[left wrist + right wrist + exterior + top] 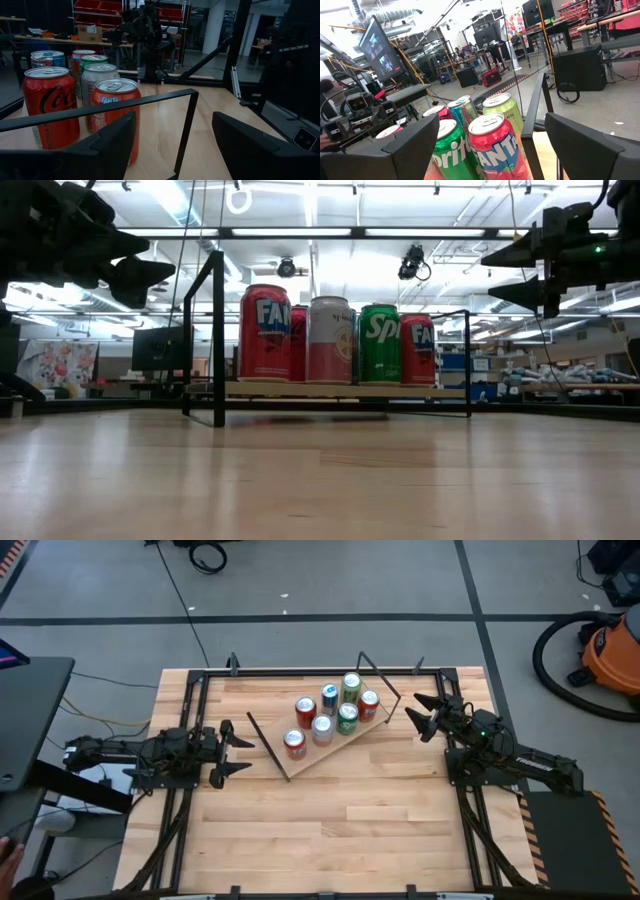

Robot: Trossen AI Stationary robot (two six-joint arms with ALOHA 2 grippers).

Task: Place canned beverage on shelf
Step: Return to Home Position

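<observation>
The shelf [325,745], a light-wood board with black rod frames at both short ends, lies aslant in the table's far middle. Several cans stand upright on it: red ones [294,743], green ones [347,717], a silver one [321,728] and a blue one [329,696]. My left gripper [232,752] is open and empty, left of the shelf's near end; the left wrist view shows a red Fanta can [116,117] close ahead. My right gripper [417,716] is open and empty, right of the shelf's far end, with a Fanta can [495,145] close ahead.
Black frame rails [180,790] run along the table's left and right sides. Bare wooden tabletop [330,830] lies between the shelf and the near edge. An orange vacuum [610,650] stands on the floor beyond the table's right side.
</observation>
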